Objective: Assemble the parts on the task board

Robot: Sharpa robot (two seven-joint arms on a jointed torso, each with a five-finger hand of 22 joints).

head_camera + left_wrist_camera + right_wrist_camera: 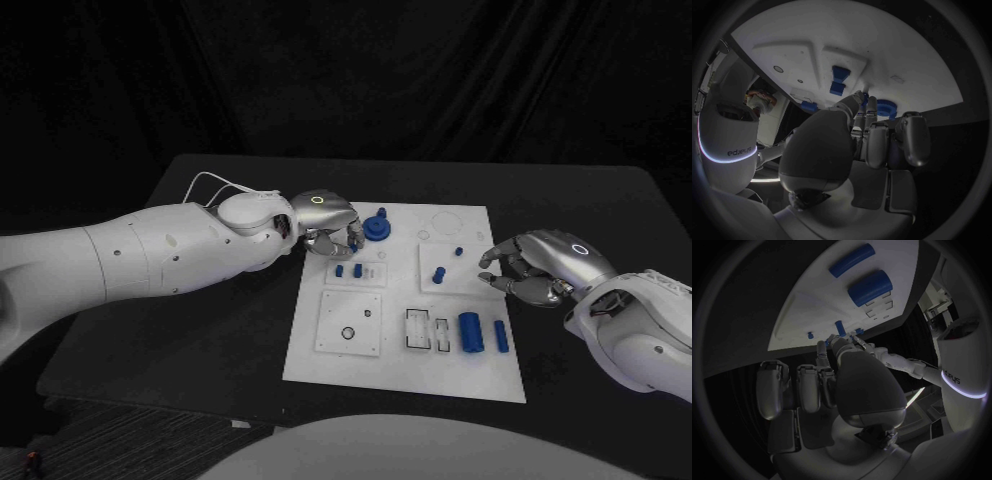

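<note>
A black table [216, 300] carries the white task board [411, 375], the landmark for everything here. The left hand [326, 222] hangs over the board's far left corner, fingers curled downward with a small blue peg between them — whether they touch the board I cannot tell. The right hand [541, 265] sits just off the board's right edge, fingers bent inward, holding nothing. On the board, a round blue gear-like part [378, 226] stands near the far edge, just beside the left hand. A thick blue cylinder [470, 331] and a thinner blue peg [500, 336] lie side by side near the board's near right corner — two small blue pieces [348, 270] sit on a raised plate mid-left.
</note>
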